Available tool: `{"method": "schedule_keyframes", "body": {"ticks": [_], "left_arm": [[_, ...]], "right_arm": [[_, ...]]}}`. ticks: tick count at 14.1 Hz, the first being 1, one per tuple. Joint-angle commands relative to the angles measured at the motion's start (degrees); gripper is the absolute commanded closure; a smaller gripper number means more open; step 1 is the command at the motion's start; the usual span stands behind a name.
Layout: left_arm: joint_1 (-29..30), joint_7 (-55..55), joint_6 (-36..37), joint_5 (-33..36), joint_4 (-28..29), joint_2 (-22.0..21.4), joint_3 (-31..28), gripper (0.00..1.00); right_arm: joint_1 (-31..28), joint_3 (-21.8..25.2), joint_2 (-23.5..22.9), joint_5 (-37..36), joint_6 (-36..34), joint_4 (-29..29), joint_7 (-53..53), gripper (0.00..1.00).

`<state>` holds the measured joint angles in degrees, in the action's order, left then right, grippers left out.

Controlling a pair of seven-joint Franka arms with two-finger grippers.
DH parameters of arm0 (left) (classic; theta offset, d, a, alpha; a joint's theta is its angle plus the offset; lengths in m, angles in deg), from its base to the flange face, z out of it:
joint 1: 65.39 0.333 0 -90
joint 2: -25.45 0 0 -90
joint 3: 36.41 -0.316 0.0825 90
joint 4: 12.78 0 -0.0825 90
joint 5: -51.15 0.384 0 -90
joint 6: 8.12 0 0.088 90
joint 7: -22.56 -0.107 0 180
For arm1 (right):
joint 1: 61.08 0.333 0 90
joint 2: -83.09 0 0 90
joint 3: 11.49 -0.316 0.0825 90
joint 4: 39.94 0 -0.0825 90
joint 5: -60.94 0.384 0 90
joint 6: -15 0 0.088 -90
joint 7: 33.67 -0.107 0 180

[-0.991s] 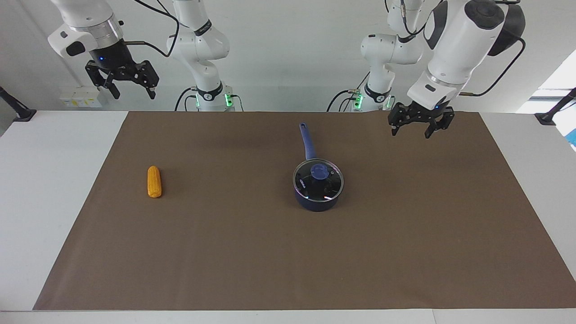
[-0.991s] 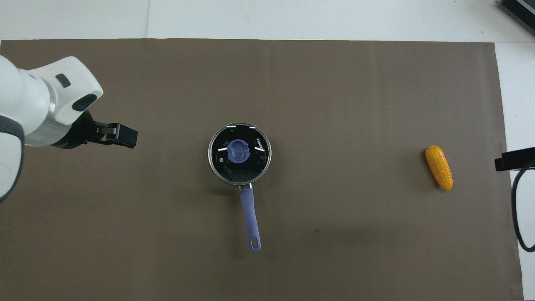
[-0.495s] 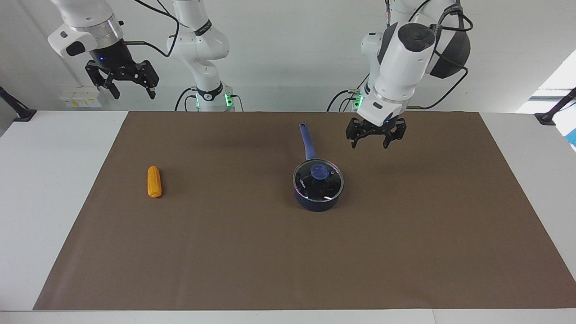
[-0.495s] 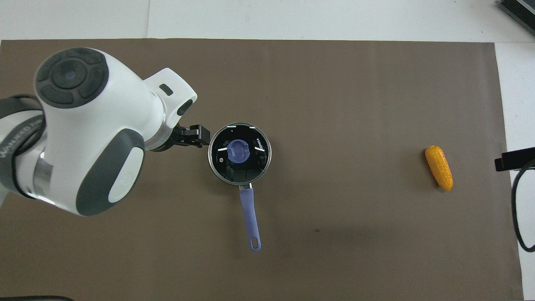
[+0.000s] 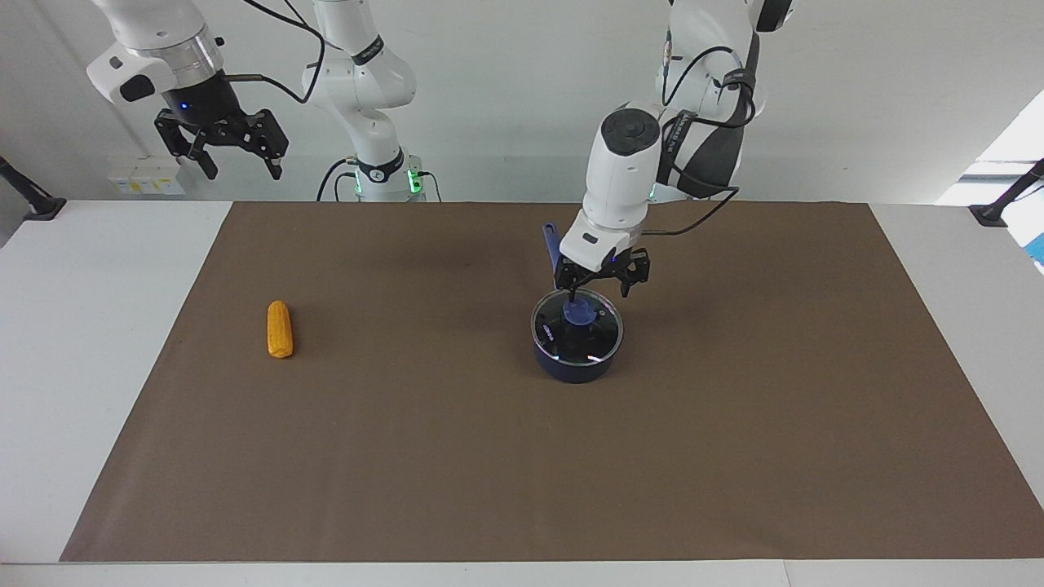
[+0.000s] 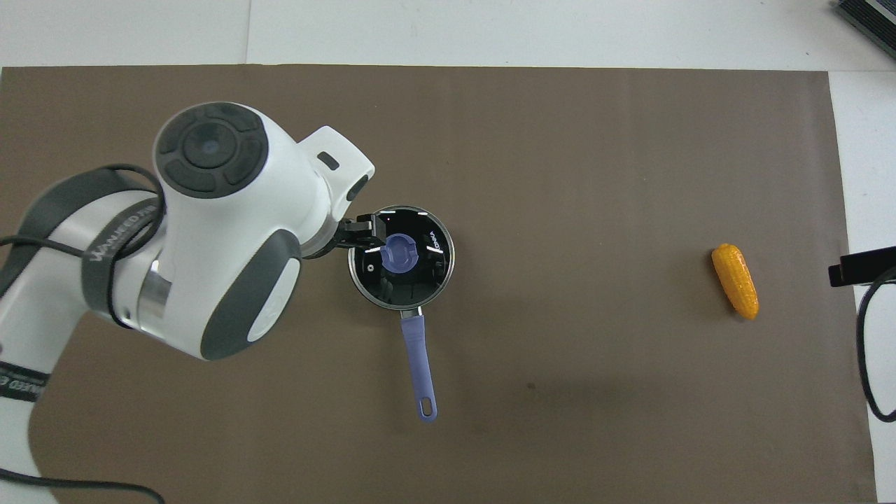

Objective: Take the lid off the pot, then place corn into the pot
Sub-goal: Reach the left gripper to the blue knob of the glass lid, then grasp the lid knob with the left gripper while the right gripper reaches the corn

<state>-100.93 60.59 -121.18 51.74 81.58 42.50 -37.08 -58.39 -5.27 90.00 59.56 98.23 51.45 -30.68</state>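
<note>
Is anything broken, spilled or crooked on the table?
Nothing stands out. The lid sits flat on the pot, the corn lies whole on the brown mat, and nothing is spilled. The left hand is open over the lid's knob; the right hand waits, open, up in the air.

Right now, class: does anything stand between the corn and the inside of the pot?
Yes. The lid sits on the pot, closing its mouth. The left claw hangs open just over the lid's blue knob. Only bare mat lies between the corn and the pot.
</note>
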Motion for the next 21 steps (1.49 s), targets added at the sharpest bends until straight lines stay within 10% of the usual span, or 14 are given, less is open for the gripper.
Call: {"method": "schedule_keyframes", "body": {"ticks": [1, 8, 15, 21], "left_arm": [[-1.55, 3.19, -5.31, 0.99, 3.45, 0.18, -0.82, 0.0], [-1.9, 3.1, -5.07, 1.08, 4.79, 0.44, -1.0, 0.0], [-2.08, 2.75, -2.26, 2.3, 3.3, 0.36, -1.0, 1.0], [-0.33, 2.4, 3.55, 2.48, -1.28, -2.27, -1.26, 1.0]], "right_arm": [[-0.14, -0.07, -0.06, 0.67, -1.05, -0.59, 0.44, 0.0], [-2.51, 0.02, -1.02, 0.15, 17.02, 13.88, 12.19, 0.0], [-5.67, 0.02, -13.75, 0.15, 37.07, 21.29, 28.89, 0.0], [-6.2, 0.1, -20.97, -0.03, 42.98, 24.0, 30.49, 0.0]]}}
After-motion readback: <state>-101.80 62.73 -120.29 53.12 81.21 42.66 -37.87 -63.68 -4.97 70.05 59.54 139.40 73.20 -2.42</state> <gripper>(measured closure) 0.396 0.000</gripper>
